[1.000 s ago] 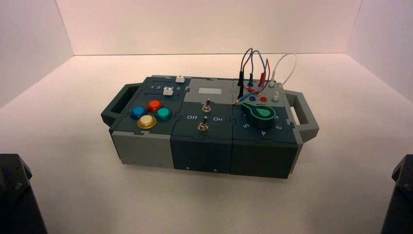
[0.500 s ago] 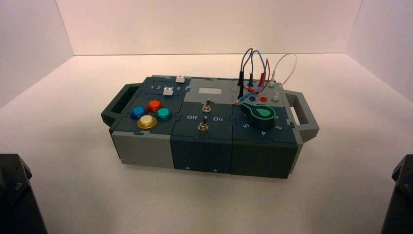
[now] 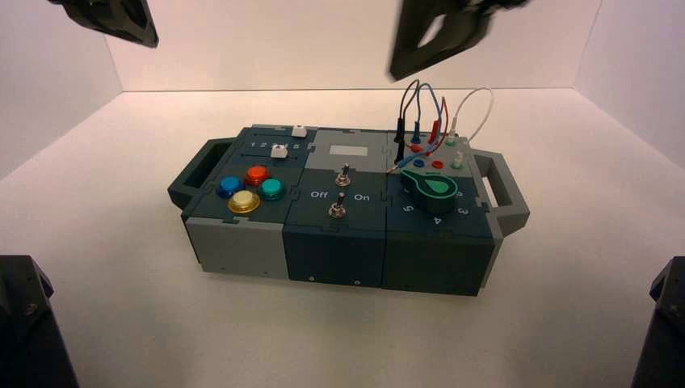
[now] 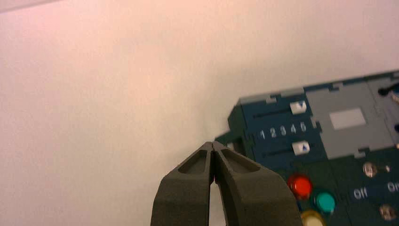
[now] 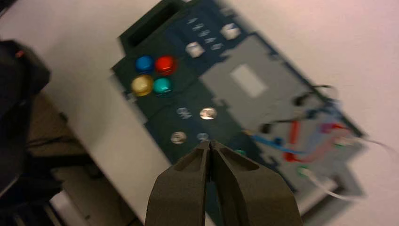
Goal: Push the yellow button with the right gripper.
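Both arms have come down into the high view since the earlier frames, while the box [image 3: 339, 206] has not shifted. Nearest, on the box's front left corner, the yellow button [image 3: 243, 201] sits in front of the red button [image 3: 257, 173], untouched. Farther off, the right gripper [image 5: 210, 145] hangs high over the box's wired end, fingers pressed together on nothing, likely to poke as one wedge; the left gripper [image 4: 212, 147], likewise closed and empty, waits high beyond the box's left side.
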Robot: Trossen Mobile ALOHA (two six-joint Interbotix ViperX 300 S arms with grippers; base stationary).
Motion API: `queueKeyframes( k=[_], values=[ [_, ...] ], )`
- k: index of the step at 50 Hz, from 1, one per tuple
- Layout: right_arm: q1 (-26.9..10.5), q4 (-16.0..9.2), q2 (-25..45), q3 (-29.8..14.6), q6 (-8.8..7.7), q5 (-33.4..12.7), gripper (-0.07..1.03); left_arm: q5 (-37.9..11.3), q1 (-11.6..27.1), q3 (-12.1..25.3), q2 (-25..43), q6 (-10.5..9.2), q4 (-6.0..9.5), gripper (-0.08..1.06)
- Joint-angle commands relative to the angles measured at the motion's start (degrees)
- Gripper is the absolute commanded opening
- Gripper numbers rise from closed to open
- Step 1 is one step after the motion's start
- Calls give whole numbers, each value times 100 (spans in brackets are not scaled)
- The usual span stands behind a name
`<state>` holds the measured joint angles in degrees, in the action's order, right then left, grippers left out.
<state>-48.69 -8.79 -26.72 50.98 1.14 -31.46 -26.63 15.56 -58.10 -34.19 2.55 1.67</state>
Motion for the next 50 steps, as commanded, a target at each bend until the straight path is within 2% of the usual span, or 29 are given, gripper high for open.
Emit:
queueKeyframes(
  k=[1, 7, 20, 27, 35, 37, 41, 50],
  values=[
    [-352, -141, 413, -404, 18, -26, -2, -202, 18, 202, -9, 26, -9, -3],
    [-650, -246, 949, -729, 18, -123, -2, -527, 18, 246, 18, 26, -9, -3],
    [-1046, -281, 2004, -1459, 18, -369, -2, -1274, 26, 264, 26, 35, 9, -3],
    [-1099, -360, 2628, -1890, -9, -448, -2, -1696, 44, 308, 0, 18, 18, -3],
    [-1107, -431, 3023, -2224, -44, -554, -2, -1986, 44, 352, -9, 18, 18, -3],
    [-1116, -448, 3287, -2452, -44, -642, -2, -2118, 44, 369, -18, 9, 53, -3],
    [-1116, -466, 3463, -2602, -44, -712, -2, -2215, 62, 378, -53, 18, 132, -3],
    [-1143, -536, 3806, -2848, -44, -791, -2, -2338, 202, 360, -255, 18, 141, -3]
  ],
)
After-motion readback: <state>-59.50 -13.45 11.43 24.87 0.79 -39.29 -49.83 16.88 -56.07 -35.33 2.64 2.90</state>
